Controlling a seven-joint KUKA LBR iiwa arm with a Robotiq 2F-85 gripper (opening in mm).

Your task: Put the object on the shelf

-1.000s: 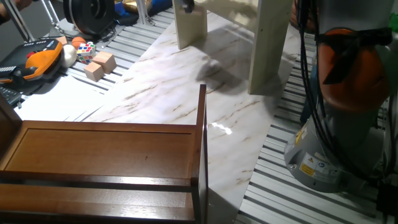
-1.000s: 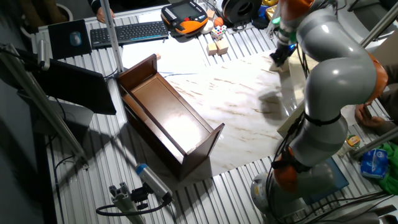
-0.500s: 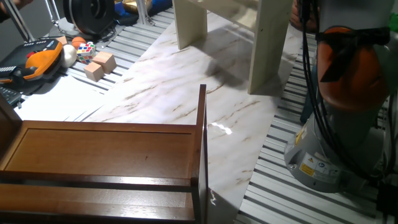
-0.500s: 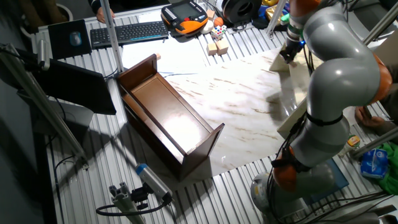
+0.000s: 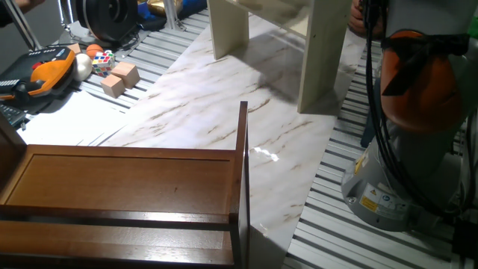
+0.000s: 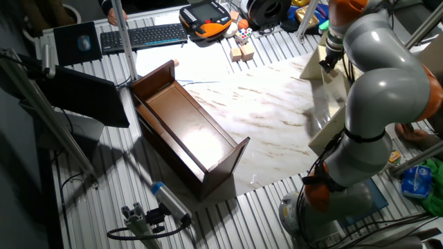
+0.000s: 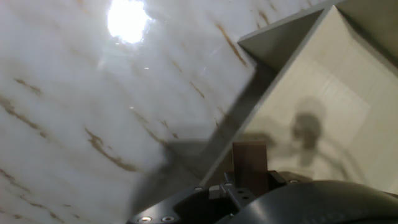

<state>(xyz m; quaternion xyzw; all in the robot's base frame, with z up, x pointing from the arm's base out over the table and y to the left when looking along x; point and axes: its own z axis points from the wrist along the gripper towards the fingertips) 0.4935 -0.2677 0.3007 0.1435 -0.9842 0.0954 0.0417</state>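
In the hand view the object (image 7: 250,160), a thin tan wooden slab, sticks out upright from my gripper (image 7: 250,180), which is shut on it. It hangs above the shelf's (image 7: 323,87) pale cream boards, near the edge of an upright panel. From the other fixed view, my gripper (image 6: 324,64) sits low over the top of the shelf (image 6: 331,93) at the table's far right. One fixed view shows only the shelf's two thick uprights (image 5: 325,56); the gripper is above that frame's top edge.
A dark reddish-brown wooden unit (image 6: 187,131) lies on the marble tabletop (image 6: 266,117) to the left. Two light wooden cubes (image 5: 119,78) and a multicoloured puzzle cube (image 5: 103,60) sit at the back beside an orange pendant (image 5: 45,67). The arm's base (image 5: 403,172) stands right.
The arm has carried the slab rightward, a little way over the shelf's top. In one fixed view the gripper has left the top of the frame.
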